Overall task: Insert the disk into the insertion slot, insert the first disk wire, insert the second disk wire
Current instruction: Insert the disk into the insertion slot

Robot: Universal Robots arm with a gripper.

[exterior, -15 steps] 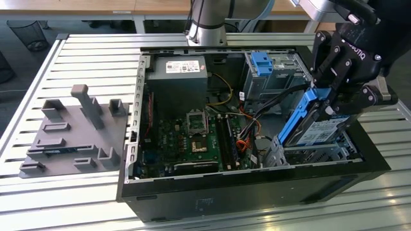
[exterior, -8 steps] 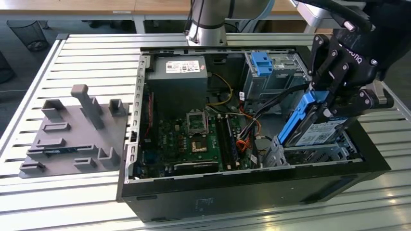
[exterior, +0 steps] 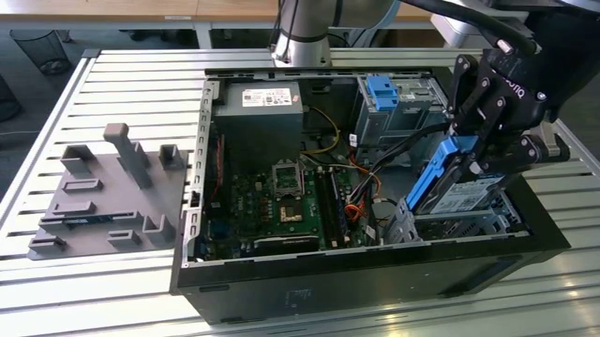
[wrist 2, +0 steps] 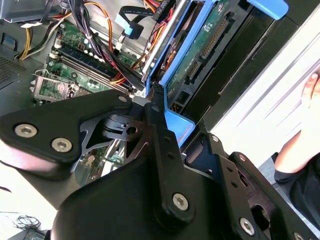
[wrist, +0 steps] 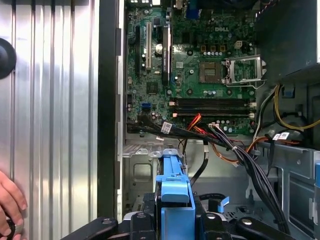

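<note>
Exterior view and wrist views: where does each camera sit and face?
Exterior view: off the arm, looking down into the computer case; shows arm and hand gripping the disk.
First wrist view: on the wrist, facing the motherboard past the disk.
Second wrist view: on the wrist, looking along the hand at the disk.
Shared: disk, motherboard.

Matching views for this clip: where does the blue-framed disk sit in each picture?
Exterior view: the disk hangs tilted in the gripper, over the insertion slot at the exterior view's right.
Second wrist view: the disk shows its circuit-board side, just beyond the gripper.
First wrist view: the disk is edge-on, clamped in the gripper.
Shared landmark: the green motherboard.
</note>
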